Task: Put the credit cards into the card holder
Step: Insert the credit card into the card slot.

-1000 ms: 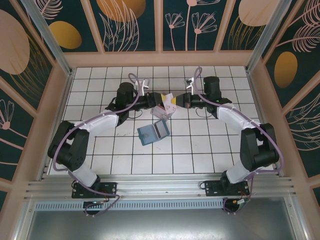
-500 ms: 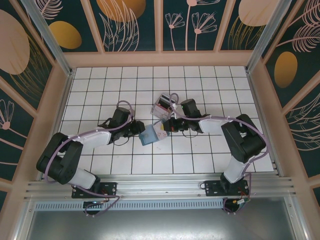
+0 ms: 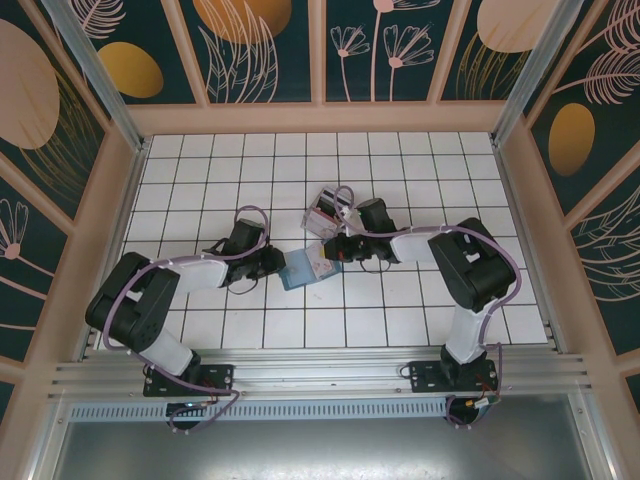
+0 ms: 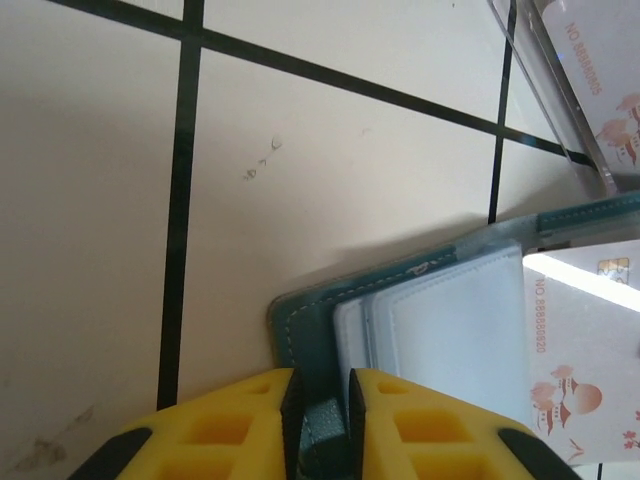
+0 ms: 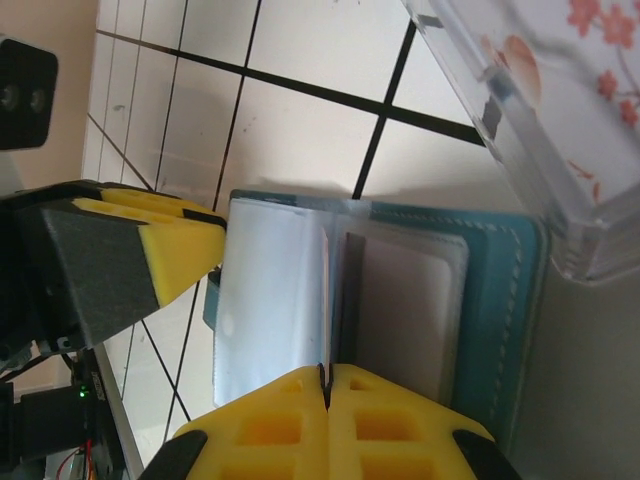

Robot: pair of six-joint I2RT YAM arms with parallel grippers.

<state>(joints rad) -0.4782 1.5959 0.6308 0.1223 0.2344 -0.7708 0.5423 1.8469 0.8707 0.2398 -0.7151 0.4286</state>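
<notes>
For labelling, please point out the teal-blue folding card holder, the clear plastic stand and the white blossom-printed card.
teal-blue folding card holder (image 4: 300, 328): left wrist view, stitched cover corner.
clear plastic stand (image 5: 545, 165): right wrist view, clear wall.
white blossom-printed card (image 4: 585, 330): left wrist view, printed face.

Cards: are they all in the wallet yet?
Not yet. Done: the wallet lies open. In hand: the left gripper pinches its edge, and the right gripper holds one card over it. Left: that card goes in, and more wait in the clear stand.
</notes>
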